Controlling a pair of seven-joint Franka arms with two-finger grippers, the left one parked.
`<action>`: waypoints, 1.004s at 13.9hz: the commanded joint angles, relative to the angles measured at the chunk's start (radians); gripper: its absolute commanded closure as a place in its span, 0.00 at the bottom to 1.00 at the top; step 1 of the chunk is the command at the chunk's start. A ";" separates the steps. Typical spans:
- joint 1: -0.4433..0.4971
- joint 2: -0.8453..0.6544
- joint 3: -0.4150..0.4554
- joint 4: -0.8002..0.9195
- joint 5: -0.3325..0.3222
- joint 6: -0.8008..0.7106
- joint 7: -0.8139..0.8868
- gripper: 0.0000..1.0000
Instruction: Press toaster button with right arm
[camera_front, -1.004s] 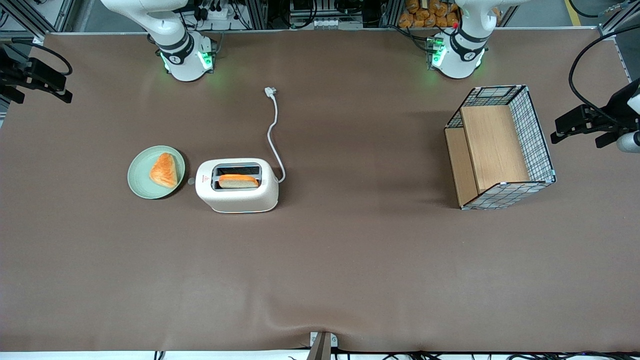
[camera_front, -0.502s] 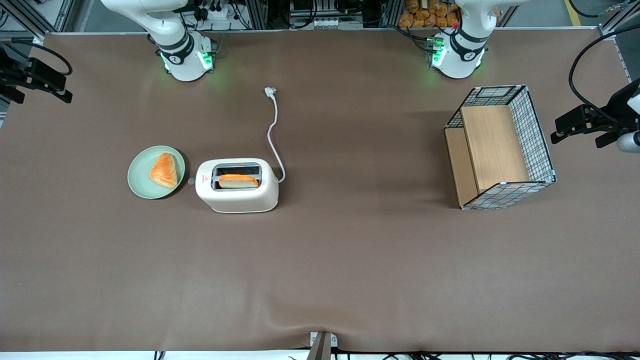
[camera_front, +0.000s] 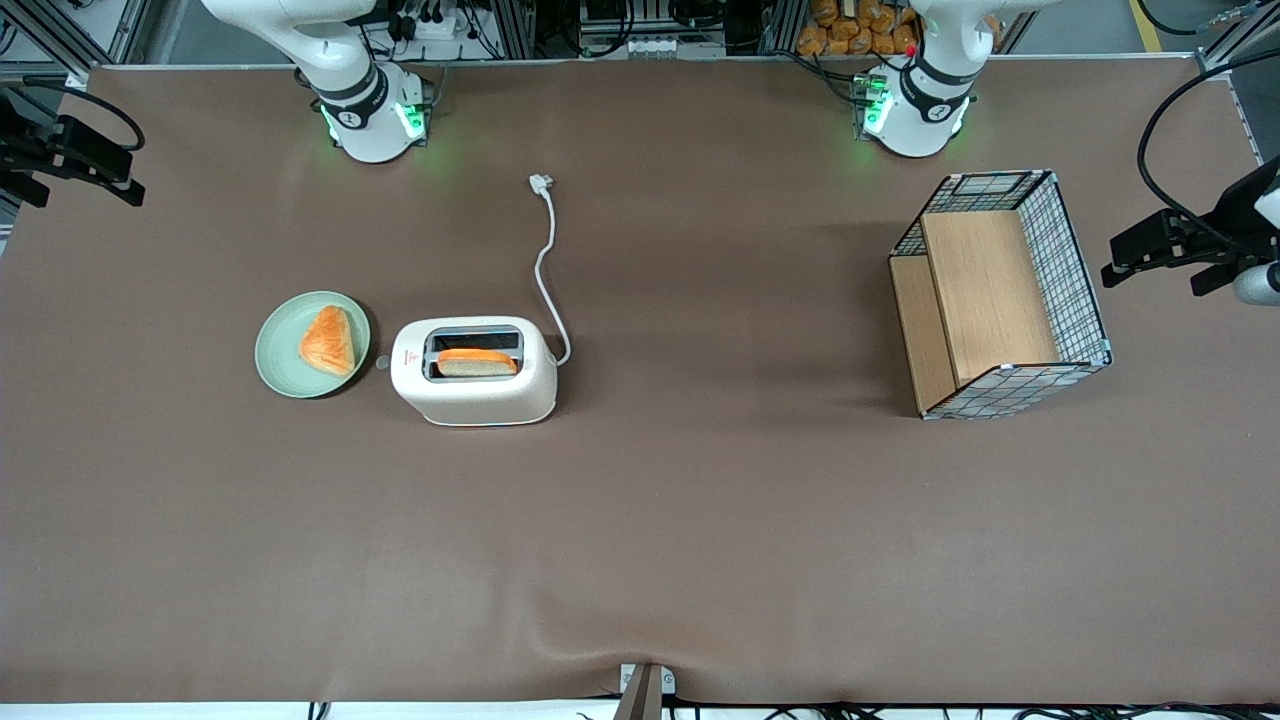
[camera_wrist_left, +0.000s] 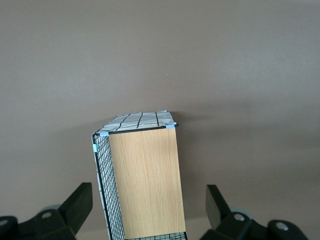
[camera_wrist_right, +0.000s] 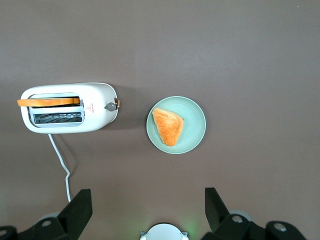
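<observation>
Brown table (camera_wrist_right: 250, 45): gripper (camera_wrist_right: 147, 212) open, high above toaster button (camera_wrist_right: 109, 106).

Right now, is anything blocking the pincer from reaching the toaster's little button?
Nothing visible does. The pincer hangs open, high above the table. The toaster button sticks out toward the plate, with bare table between them.

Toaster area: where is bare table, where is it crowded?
Bare: the stretch from toaster to basket, and everything nearer the camera. Crowded: button nearly meets the plate. Gripper hovers high above, fingers open.
</observation>
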 joint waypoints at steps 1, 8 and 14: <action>-0.011 0.008 0.008 0.019 -0.008 -0.005 -0.007 0.00; -0.010 0.008 0.008 0.019 -0.008 -0.002 -0.008 0.00; -0.011 0.019 0.008 0.020 0.000 -0.002 -0.007 0.00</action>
